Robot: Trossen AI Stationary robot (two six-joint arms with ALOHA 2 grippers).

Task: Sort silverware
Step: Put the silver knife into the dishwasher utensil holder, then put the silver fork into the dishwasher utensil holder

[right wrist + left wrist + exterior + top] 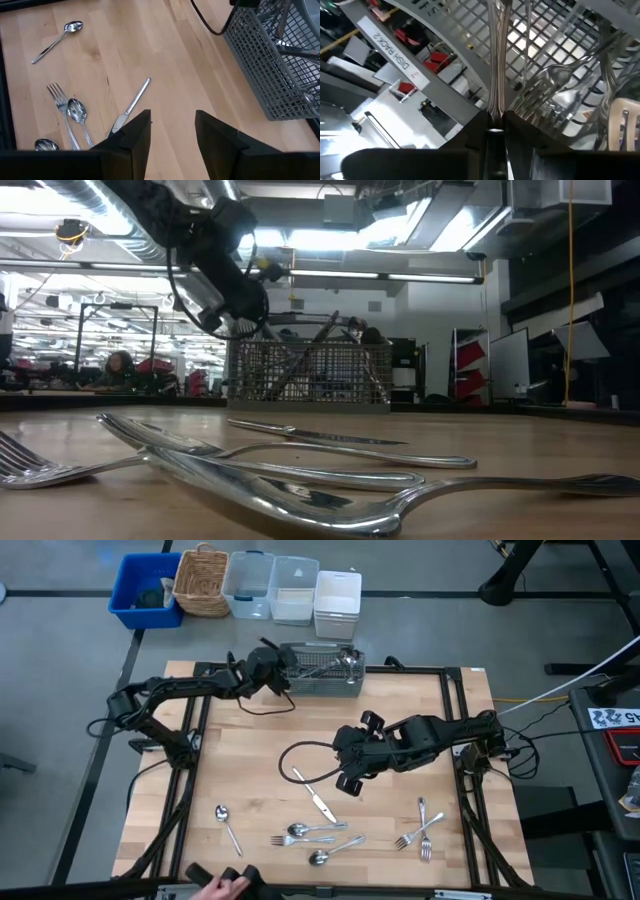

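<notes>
the left gripper [495,132] is pinching one slim, shiny silverware [496,60] handle inside the wire-mesh basket [322,680] — more pieces are lying just below the right gripper [172,135], fingers apart.

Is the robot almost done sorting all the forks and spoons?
Not yet. About seven pieces lie on the table: a knife, spoons and forks, roughly grouped. The left gripper is at the wire basket, its fingers shut on one slim handle. More silverware still waits in the basket. The right gripper hovers open above the knife.
</notes>
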